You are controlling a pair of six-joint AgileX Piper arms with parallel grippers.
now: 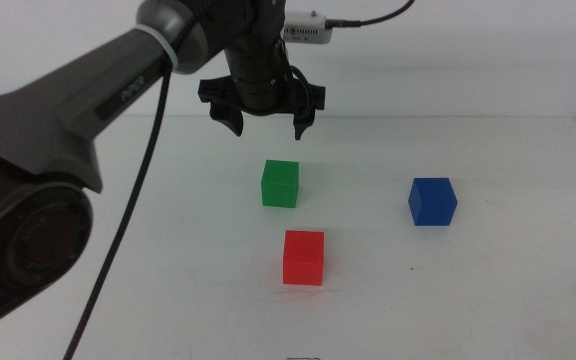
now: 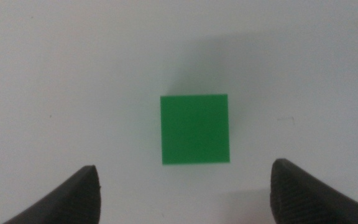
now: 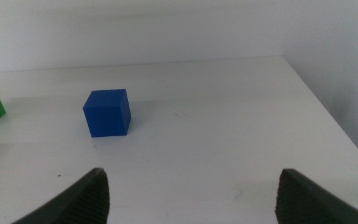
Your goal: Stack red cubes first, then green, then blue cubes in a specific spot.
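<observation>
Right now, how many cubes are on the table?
3. The green cube sits under the open left gripper, the red cube nearer the camera, the blue cube off to the right. None stacked.

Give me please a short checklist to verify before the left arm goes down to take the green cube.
1. Left claw open wide: ok.
2. Left claw hangs above the green cube, not touching it: ok.
3. Green cube centred between the jaws in the left wrist view: ok.
4. Red cube alone on the table, ready as base: ok.
5. Blue cube stands apart from the descent path: ok.
6. Right claw open, away from the green cube: ok.
</observation>
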